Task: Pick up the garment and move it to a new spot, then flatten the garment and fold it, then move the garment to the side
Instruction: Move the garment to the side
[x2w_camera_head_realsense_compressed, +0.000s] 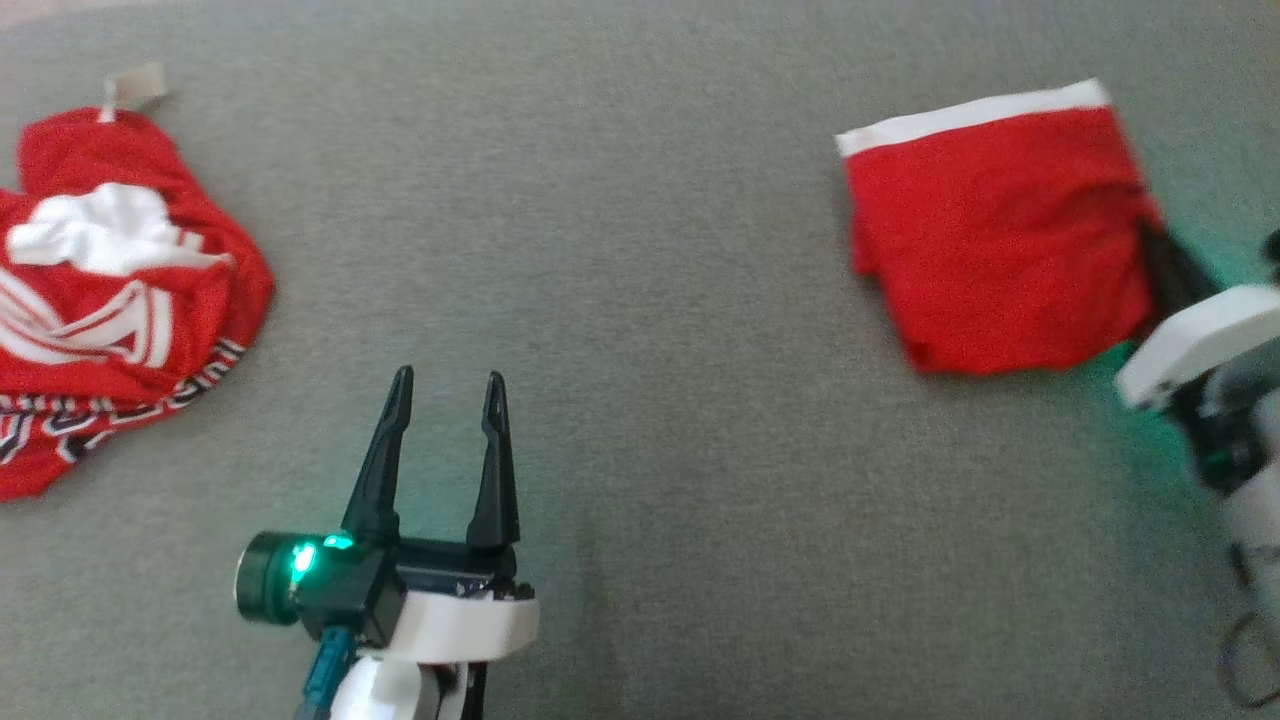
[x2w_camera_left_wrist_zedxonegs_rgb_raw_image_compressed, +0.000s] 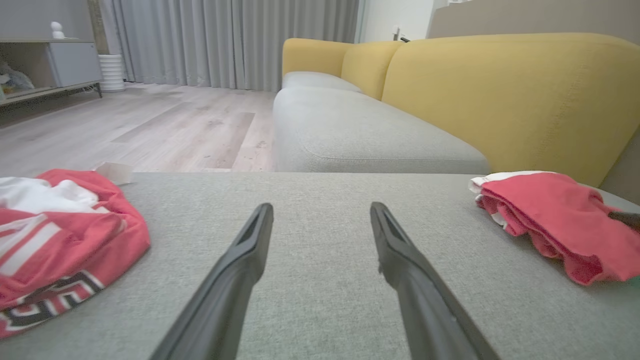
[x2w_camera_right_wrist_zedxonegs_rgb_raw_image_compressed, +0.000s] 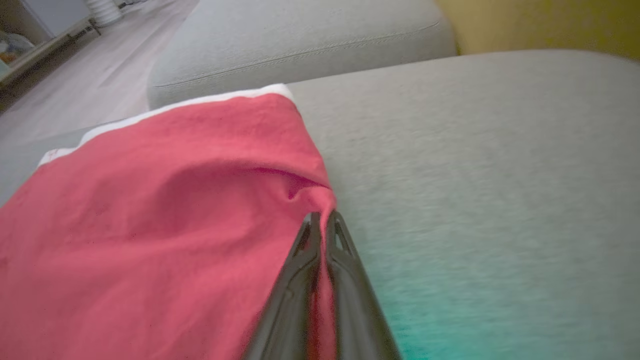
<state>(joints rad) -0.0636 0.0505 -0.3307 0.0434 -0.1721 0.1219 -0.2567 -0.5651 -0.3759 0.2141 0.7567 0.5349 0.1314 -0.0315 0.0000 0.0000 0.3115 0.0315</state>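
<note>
The folded red garment (x2w_camera_head_realsense_compressed: 1000, 230) lies at the upper right of the head view on the grey cushion (x2w_camera_head_realsense_compressed: 650, 300). The right gripper (x2w_camera_right_wrist_zedxonegs_rgb_raw_image_compressed: 322, 220) is pinched closed on its right edge. The left gripper (x2w_camera_head_realsense_compressed: 448, 385) stands wide at lower left, apart from a crumpled jersey (x2w_camera_head_realsense_compressed: 110, 300).

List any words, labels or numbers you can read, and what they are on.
None can be read.
The crumpled red jersey: white shapes and a black-and-white band, no legible letters.
The pale tag beside it: too blurred.
The folded red garment: no print visible.
</note>
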